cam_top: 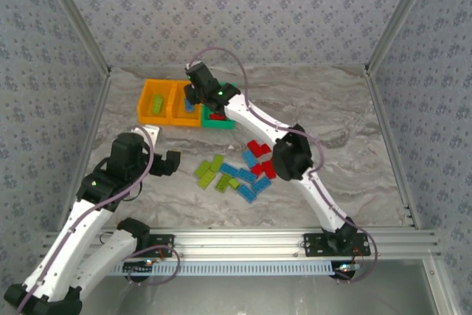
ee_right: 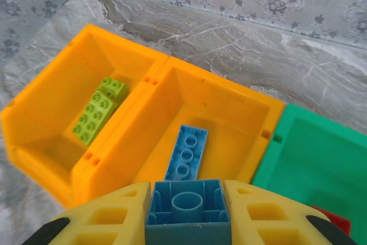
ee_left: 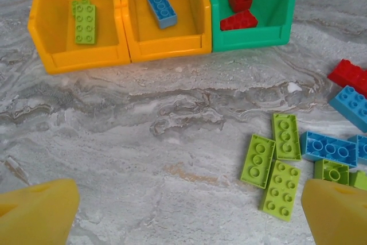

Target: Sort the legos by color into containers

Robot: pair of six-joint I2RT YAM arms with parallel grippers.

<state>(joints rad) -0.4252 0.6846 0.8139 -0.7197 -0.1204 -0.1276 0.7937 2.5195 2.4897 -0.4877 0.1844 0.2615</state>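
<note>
Light-blue brick [ee_right: 187, 202] is pinched between the fingers of my right gripper [ee_right: 188, 225], hollow underside facing the wrist camera, hanging above the middle orange bin [ee_right: 221, 87]. One long blue brick [ee_right: 187, 153] is already flat on that bin's floor. The left orange bin [ee_right: 54, 98] has a lime brick [ee_right: 97, 110]. The green bin [ee_right: 321, 159] has red showing at its corner.

Step in hand, my read: drop blue into the middle bin. To do it well:
- centre over the open floor, away from the shared walls on both sides
- lower inside the rim before letting go so the brick can't bounce out
- part the fingers evenly and lift straight up
- don't nudge the joined bins

The overhead view puts my right gripper [cam_top: 198, 90] over the bin row. My left gripper [ee_left: 183, 222] is spread wide and empty, well above the table [ee_left: 143, 142], with lime bricks [ee_left: 275, 164] just beside its right finger. The loose pile [cam_top: 236, 171] of red, blue and lime sits mid-table, well apart from the bins, so plenty is left to sort.
</note>
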